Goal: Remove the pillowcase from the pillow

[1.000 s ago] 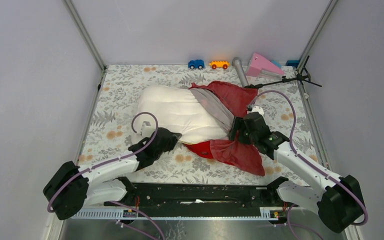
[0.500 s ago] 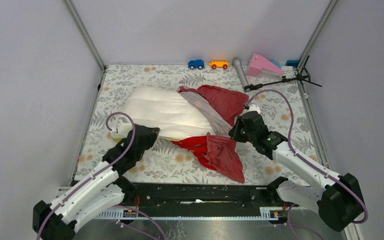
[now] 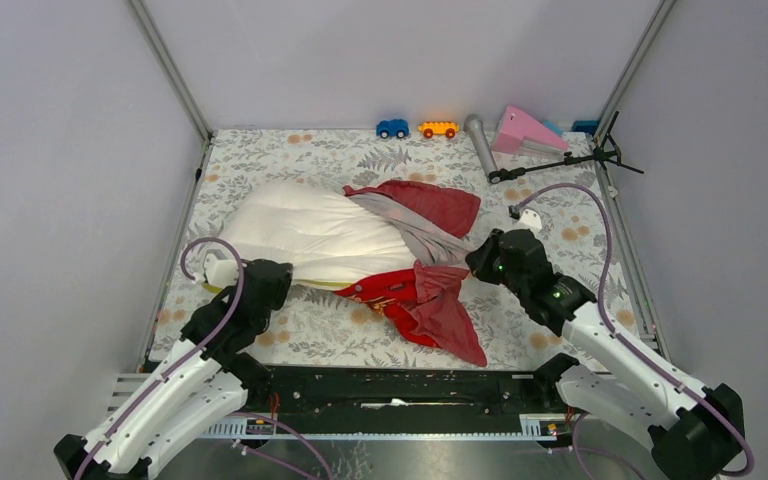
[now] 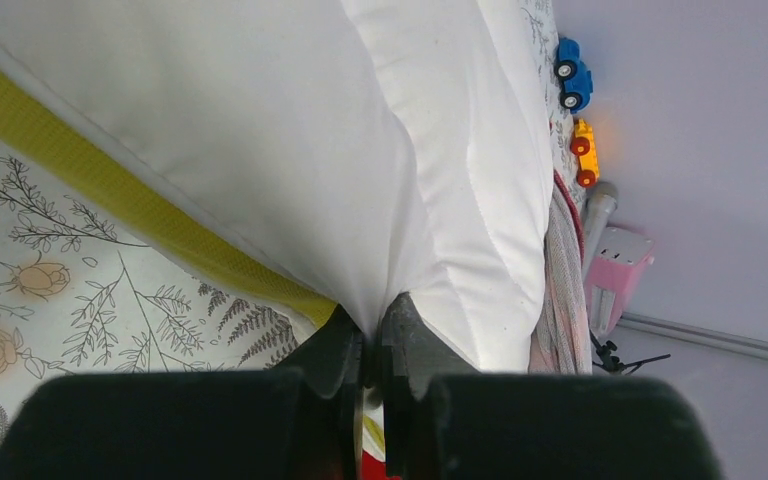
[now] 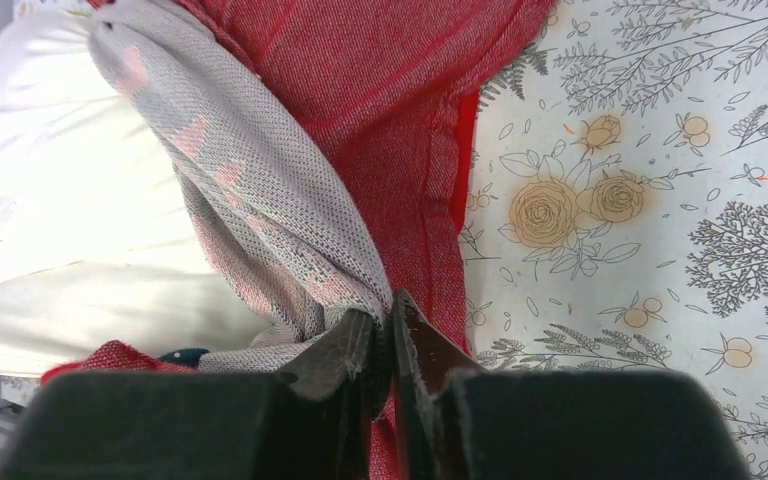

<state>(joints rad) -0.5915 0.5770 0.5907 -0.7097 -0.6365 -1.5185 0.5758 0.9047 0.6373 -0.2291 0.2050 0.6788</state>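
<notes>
The white pillow (image 3: 305,228) lies across the middle of the floral table, most of it bare, its yellow side edge (image 4: 110,185) showing in the left wrist view. The red pillowcase (image 3: 430,215), turned to show its grey band (image 5: 250,190), still covers the pillow's right end and trails toward the front. My left gripper (image 3: 260,275) is shut on a pinch of the pillow's white fabric (image 4: 380,200) at its near long edge. My right gripper (image 3: 480,262) is shut on the pillowcase (image 5: 380,120) where the grey band meets the red cloth.
A blue toy car (image 3: 392,128) and an orange toy car (image 3: 438,129) stand along the back wall. Next to them are a grey tube (image 3: 480,145), a pink wedge (image 3: 525,130) and a black tripod stand (image 3: 570,158). Metal frame posts stand at the table's back corners.
The left gripper has dragged the pillow left. The right gripper has shut on the pillowcase, and more white pillow now shows outside the red cloth.
</notes>
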